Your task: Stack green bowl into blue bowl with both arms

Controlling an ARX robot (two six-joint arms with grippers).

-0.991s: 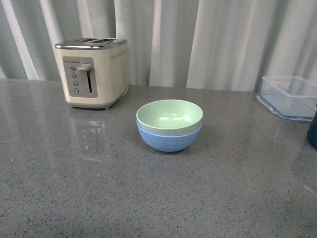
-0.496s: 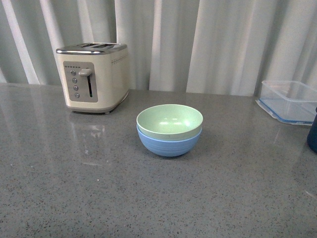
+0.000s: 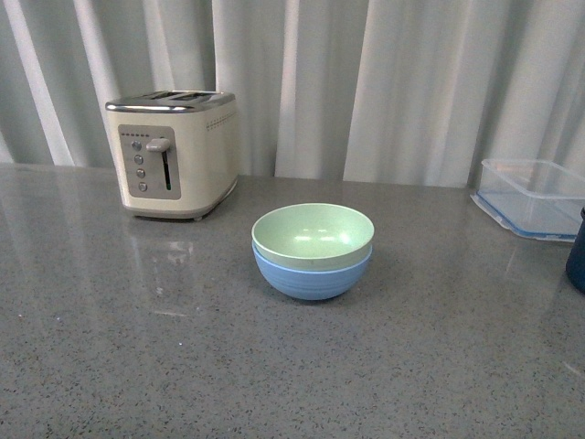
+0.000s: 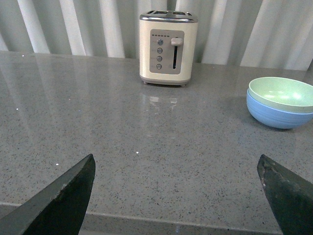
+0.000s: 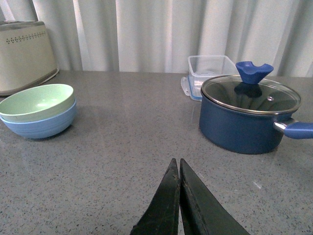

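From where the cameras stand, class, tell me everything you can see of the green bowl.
The green bowl is pale mint, round and matte, with an empty, smooth inside showing faint light reflections. It sits upright, nested in the blue bowl, so only its rim and upper wall show above the blue rim. The pair stands on the grey speckled counter, in front and to the right of the cream toaster. No pincer touches it.

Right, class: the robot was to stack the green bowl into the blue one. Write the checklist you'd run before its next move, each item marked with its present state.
1. Green bowl nested in blue bowl: ok.
2. Stack level: ok.
3. Left gripper open, holding nothing: ok.
4. Right gripper shut, holding nothing: ok.
5. Toaster and blue pot apart from the stack: ok.
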